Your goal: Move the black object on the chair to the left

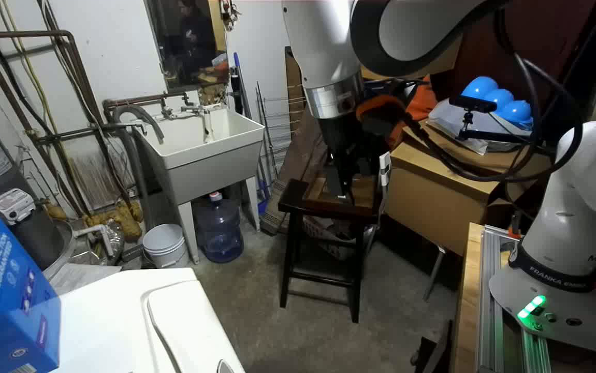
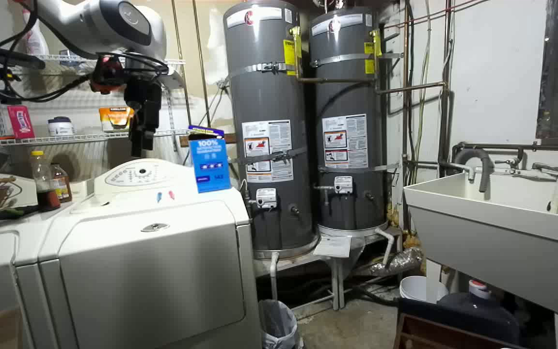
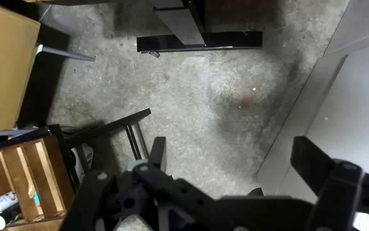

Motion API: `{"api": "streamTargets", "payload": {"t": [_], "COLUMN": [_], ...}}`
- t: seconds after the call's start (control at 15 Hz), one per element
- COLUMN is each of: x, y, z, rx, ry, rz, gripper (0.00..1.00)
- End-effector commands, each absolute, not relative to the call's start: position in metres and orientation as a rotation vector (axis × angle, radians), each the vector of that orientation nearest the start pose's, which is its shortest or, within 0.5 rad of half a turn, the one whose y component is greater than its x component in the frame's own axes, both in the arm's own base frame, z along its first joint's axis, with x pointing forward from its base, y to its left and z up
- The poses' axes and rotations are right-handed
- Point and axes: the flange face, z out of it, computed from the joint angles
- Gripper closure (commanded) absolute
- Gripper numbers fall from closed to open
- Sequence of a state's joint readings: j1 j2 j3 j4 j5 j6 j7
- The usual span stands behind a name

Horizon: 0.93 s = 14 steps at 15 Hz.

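"Two fingers (image 3: 311, 162) in the wrist view; how do they stand?"

"Spread well apart: the pincer (image 3: 230, 154) is released, above the floor (image 3: 203, 96)."

"And the black cylinder (image 3: 10, 214)?"

"At eight o'clock there, in the wooden tray (image 3: 59, 168) on the chair (image 3: 107, 127)."

Reaches out from the base (image 1: 556, 300) with a bent arm (image 1: 323, 46), points the gripper (image 3: 230, 144) downward in both exterior views, and holds its fingers (image 3: 309, 163) spread wide.
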State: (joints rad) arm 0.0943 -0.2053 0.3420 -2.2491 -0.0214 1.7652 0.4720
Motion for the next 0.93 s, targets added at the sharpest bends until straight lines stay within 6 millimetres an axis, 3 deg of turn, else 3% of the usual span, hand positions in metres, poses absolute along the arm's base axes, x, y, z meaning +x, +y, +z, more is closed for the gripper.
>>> {"api": "streamTargets", "payload": {"t": [0.0, 0.2, 0.4, 0.67, 0.87], "x": [0.409, 0.428, 0.456, 0.499, 0.531], "y": [0.192, 0.184, 0.151, 0.078, 0.000], "z": [0.426, 0.412, 0.389, 0.342, 0.312], "rx": [-3.326, -3.316, -3.272, -3.185, -3.065], "ry": [0.075, 0.249, 0.461, 0.647, 0.914], "rz": [0.376, 0.449, 0.530, 0.689, 0.804], "gripper": [0.00, 0.00, 0.00, 0.00, 0.00]}}
